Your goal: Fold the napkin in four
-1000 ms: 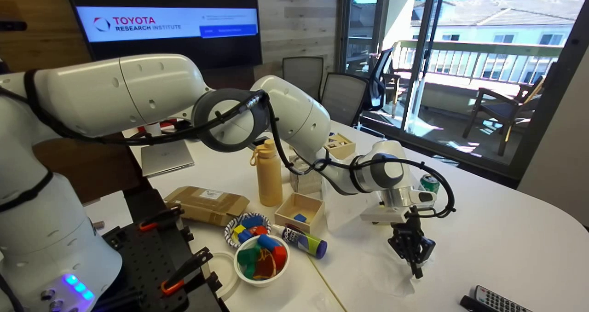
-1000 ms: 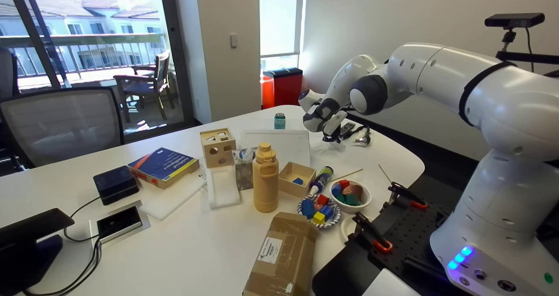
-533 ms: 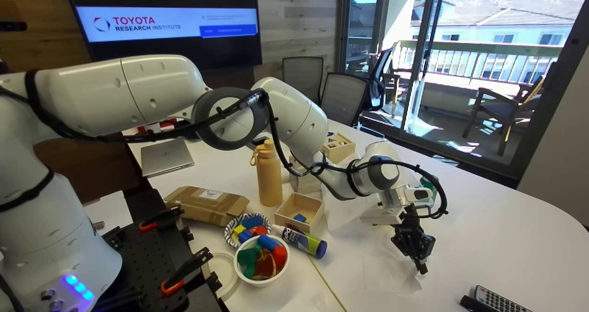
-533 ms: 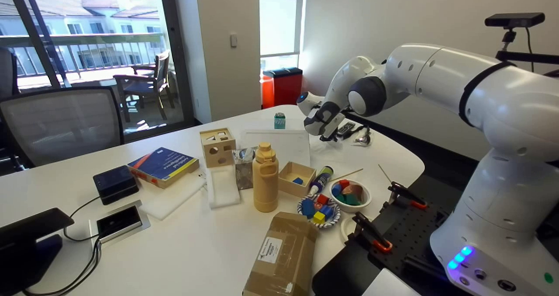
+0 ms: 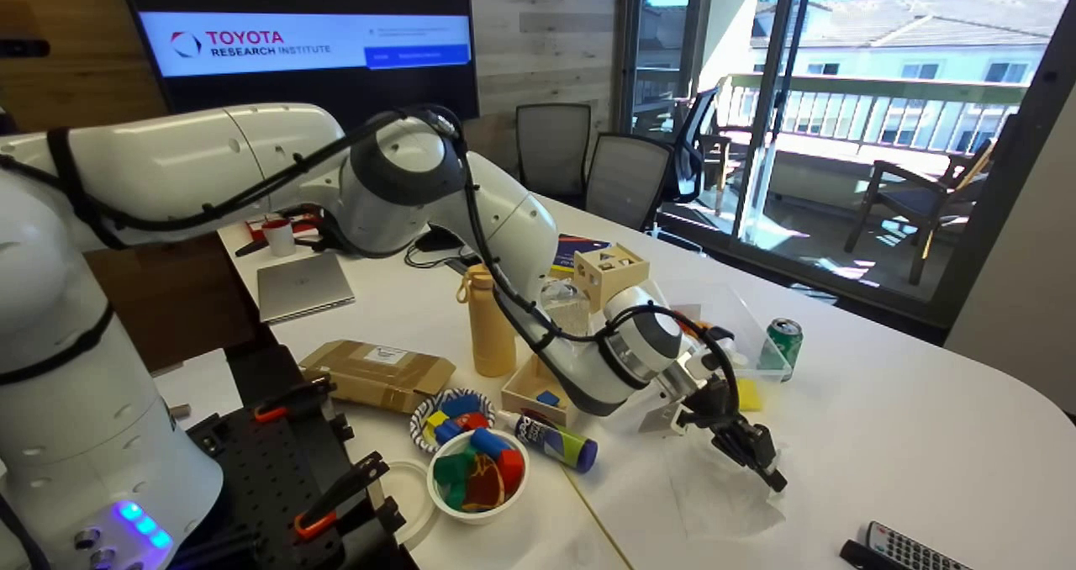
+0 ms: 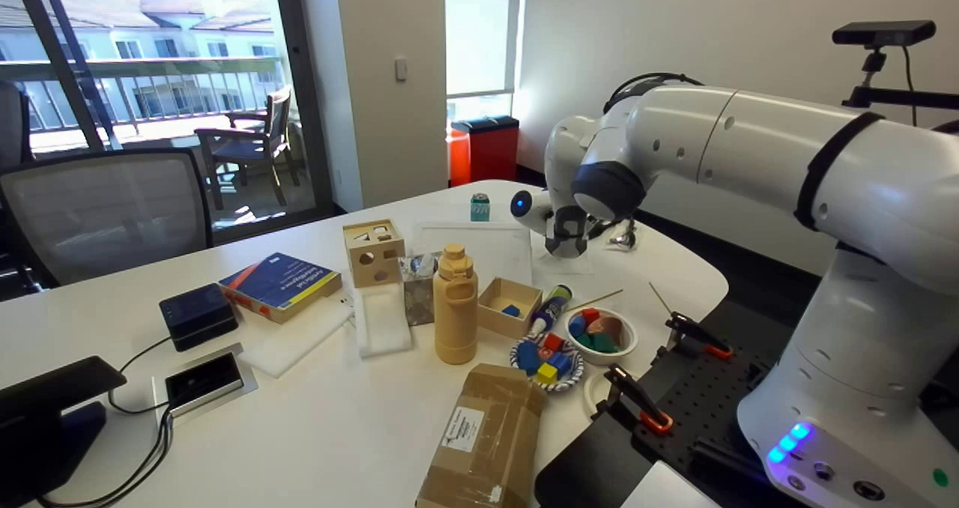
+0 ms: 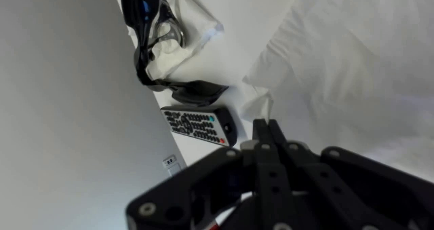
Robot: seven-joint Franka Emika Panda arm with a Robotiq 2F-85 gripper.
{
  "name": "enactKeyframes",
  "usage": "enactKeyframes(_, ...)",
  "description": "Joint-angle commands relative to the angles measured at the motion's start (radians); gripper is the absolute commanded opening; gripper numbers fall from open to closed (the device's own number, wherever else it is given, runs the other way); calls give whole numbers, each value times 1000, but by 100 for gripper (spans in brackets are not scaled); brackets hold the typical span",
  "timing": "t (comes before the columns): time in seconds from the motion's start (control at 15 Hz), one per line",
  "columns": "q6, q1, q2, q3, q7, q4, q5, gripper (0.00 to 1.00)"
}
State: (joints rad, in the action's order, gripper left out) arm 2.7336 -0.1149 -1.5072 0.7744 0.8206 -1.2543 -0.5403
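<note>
In the wrist view, one glossy black shape (image 7: pixel 142 36), cut off above, is hard to identify; one remote (image 7: pixel 193 125) lies below. The pincer (image 7: pixel 267 121) has its two fingers closed at a corner of one napkin (image 7: pixel 339 70), lying on the table (image 7: pixel 251 6) and cropped rightward; whether they pinch it, I cannot tell.

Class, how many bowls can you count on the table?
2, side by side: the patterned bowl beside the cardboard box and the white bowl. The arm may hide others.
</note>
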Motion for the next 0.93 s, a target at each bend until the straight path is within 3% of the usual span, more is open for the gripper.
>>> enactKeyframes(0.0, 152, -213, 0, 162, 267, -260, -67, 0)
enactKeyframes(0.13, 219, -294, 1, 186, 405, -384, -182, 0)
enactKeyframes(0.4, 359, -414, 3, 201, 503, -584, -341, 0)
enactKeyframes(0.87, 367, -503, 5, 197, 684, -673, -578, 0)
